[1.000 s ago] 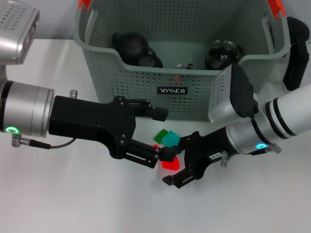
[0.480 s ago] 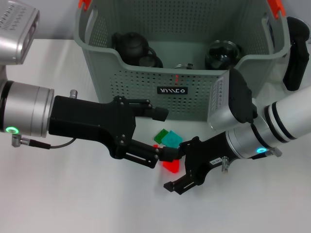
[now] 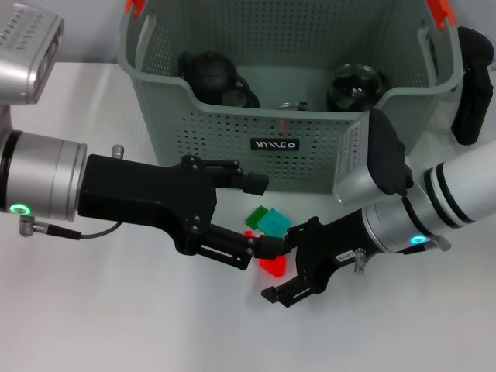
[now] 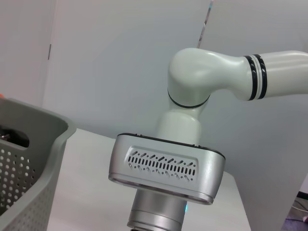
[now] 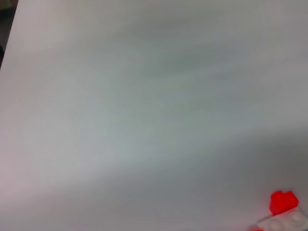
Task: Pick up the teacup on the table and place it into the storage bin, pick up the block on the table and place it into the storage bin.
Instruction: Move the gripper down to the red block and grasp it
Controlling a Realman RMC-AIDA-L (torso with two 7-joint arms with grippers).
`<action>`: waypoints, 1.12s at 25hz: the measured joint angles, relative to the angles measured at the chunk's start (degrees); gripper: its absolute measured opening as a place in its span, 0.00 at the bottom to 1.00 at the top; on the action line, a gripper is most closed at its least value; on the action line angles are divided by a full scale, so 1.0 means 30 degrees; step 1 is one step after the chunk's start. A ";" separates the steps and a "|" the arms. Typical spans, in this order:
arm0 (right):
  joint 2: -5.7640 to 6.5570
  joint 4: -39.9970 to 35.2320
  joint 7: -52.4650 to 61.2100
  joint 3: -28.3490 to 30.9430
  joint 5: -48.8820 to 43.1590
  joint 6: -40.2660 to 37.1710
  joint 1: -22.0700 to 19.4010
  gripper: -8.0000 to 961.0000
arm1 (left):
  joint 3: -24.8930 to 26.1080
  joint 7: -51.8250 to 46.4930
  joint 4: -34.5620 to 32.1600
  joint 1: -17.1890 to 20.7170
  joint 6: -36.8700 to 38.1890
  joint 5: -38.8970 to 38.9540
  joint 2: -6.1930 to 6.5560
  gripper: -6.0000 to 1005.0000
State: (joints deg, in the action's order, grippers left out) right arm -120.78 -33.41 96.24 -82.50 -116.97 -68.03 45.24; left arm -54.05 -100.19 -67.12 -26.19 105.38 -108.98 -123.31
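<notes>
- Right claw [image 3: 284, 262] is reaching in low from the right over the white worktop [image 3: 116, 325], fingers spread, straddling the red block [image 3: 271, 264] without pinching it.
- Left claw [image 3: 249, 217] is coming in from the left, also spread, its lower finger tip held high above the red block, upper finger near the storage bin [image 3: 232, 124] front wall.
- Several blocks are sitting together between the claws: red, a teal block [image 3: 273, 223], a green block [image 3: 255, 213], a white block.
- The storage bin is standing behind them, holding dark tea ware: one dark teapot [image 3: 208, 74] at left, more dark pieces at right.
- Right wrist view is showing only bare worktop and a red and a white block [image 5: 283, 201] at the corner; no fingers visible.
- Left wrist view is showing the right arm [image 4: 211, 77] and a bin corner [image 4: 29, 159], no blocks.
</notes>
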 joint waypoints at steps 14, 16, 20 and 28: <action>0.0184 -0.0260 0.0839 0.0098 -0.0178 0.0126 0.0169 0.73 | 0.0234 -0.0001 0.0096 -0.0059 0.0001 0.0001 0.0000 0.95; 0.0174 -0.0261 0.0822 -0.0025 -0.0181 0.0298 0.0174 0.73 | 0.0237 0.0000 0.0102 -0.0059 -0.0001 0.0000 0.0000 0.95; 0.0166 -0.0261 0.0745 -0.0170 -0.0181 0.0506 0.0138 0.72 | 0.0237 -0.0001 0.0108 -0.0060 0.0001 0.0000 0.0000 0.95; 0.0115 -0.0262 0.0431 -0.0374 -0.0181 0.0849 0.0035 0.71 | 0.0237 0.0000 0.0109 -0.0152 0.0001 0.0000 0.0000 0.95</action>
State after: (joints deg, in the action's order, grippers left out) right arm -120.43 -34.19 97.53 -83.63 -117.51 -65.48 45.34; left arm -53.34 -100.19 -66.79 -26.65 105.38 -108.98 -123.31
